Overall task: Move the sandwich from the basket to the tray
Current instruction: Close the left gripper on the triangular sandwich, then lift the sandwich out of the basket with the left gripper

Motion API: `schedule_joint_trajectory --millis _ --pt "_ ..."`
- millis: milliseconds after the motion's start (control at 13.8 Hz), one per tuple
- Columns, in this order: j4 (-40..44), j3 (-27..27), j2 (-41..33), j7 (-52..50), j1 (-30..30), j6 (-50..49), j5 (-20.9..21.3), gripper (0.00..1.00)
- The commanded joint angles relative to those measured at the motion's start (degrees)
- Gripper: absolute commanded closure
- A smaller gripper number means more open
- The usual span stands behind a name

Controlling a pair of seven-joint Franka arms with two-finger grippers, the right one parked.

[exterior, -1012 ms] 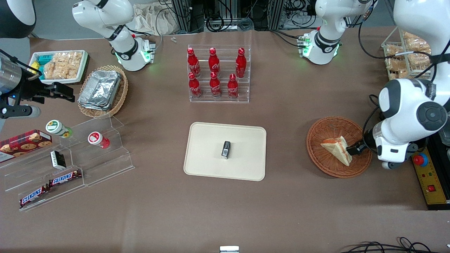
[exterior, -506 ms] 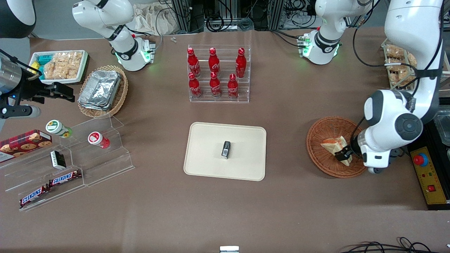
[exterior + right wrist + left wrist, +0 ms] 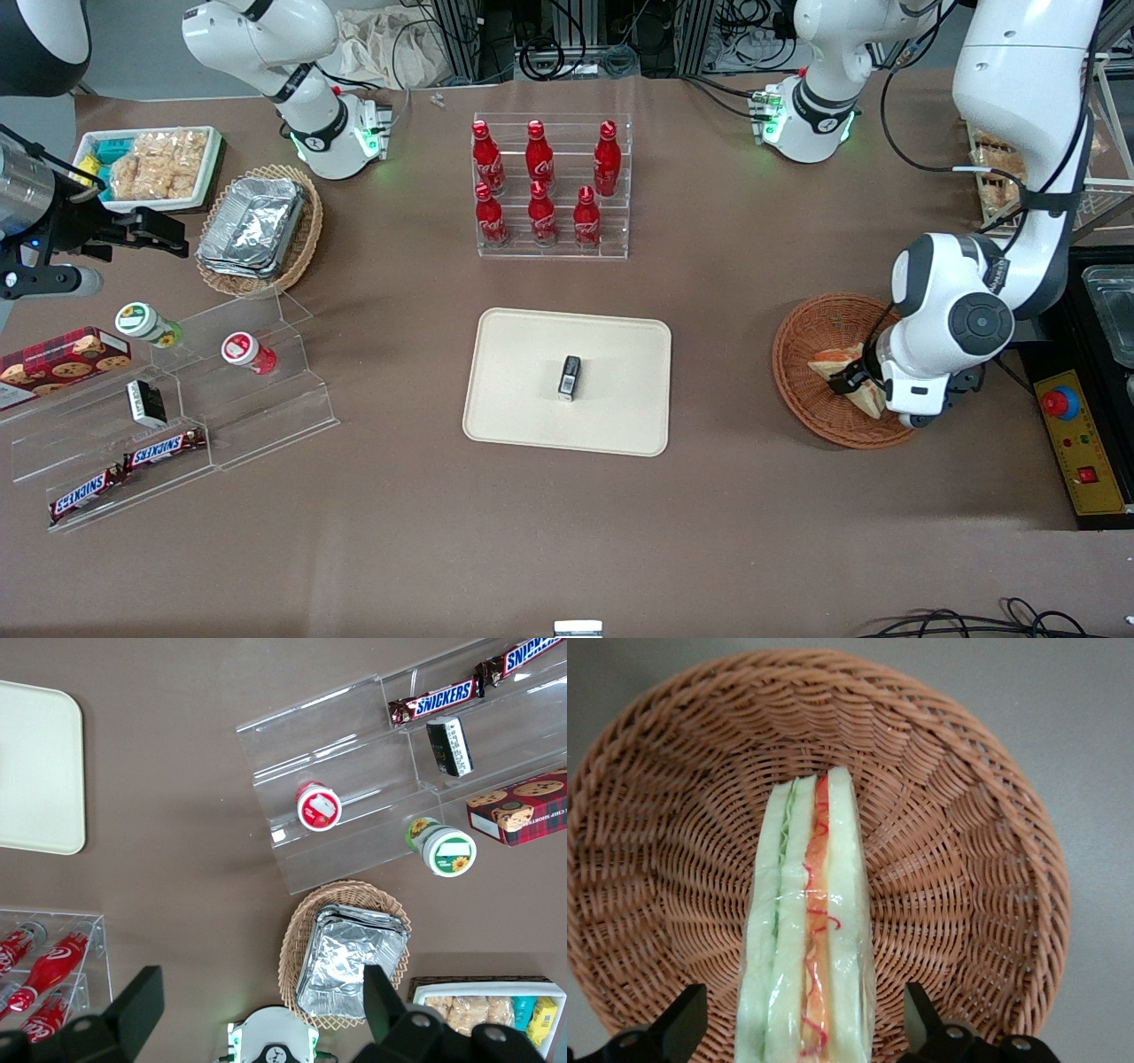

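The sandwich point(image 3: 846, 374) is in the basket point(image 3: 811, 332), standing on an edge so that its cut face with the orange-red stripe looks up at the wrist camera. The basket is on the bench point(image 3: 726, 496) toward the working arm's end, at about 3 o'clock from the tray point(image 3: 514, 354) in the front view, and well apart from it. The hand point(image 3: 804, 1028) hangs directly above the sandwich point(image 3: 808, 939) and low over the basket point(image 3: 966, 797). Its two fingers point(image 3: 682, 1023) are spread, one on each side of the bread, and they do not press it yet, because I see a gap on both sides. The important relation is this one: in the wrist view the long axis of the sandwich runs from 12 o'clock to 6 o'clock, exactly between the fingers, and the fingers would come together from 9 and 3 o'clock, across the thin dimension. So I judge that the hand is well aligned for a pinch on the two flat bread faces. The grasp itself is not done. The bread looks soft and seems wrapped in clear film, so a hard squeeze could crush it. One small dark object point(image 3: 570, 377) is already in the middle of the tray, and the sandwich should go beside it.
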Motion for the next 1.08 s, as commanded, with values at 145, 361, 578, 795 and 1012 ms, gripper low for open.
schedule_joint_trajectory --millis 145,361,578,795,1012 --pt "-1.3 0.4 -0.5 -3.9 -0.2 2.5 1.1 0.94" --pt "-0.7 0.4 -2.0 -2.8 1.4 0.5 1.2 1.00" --pt "4.6 0.1 -3.7 -0.8 2.4 -6.4 0.0 1.00" --pt "15.8 -1.6 -4.0 -0.6 1.8 -19.6 0.1 1.00" --pt "27.4 -6.7 -3.7 0.0 1.8 -31.4 0.2 1.00"
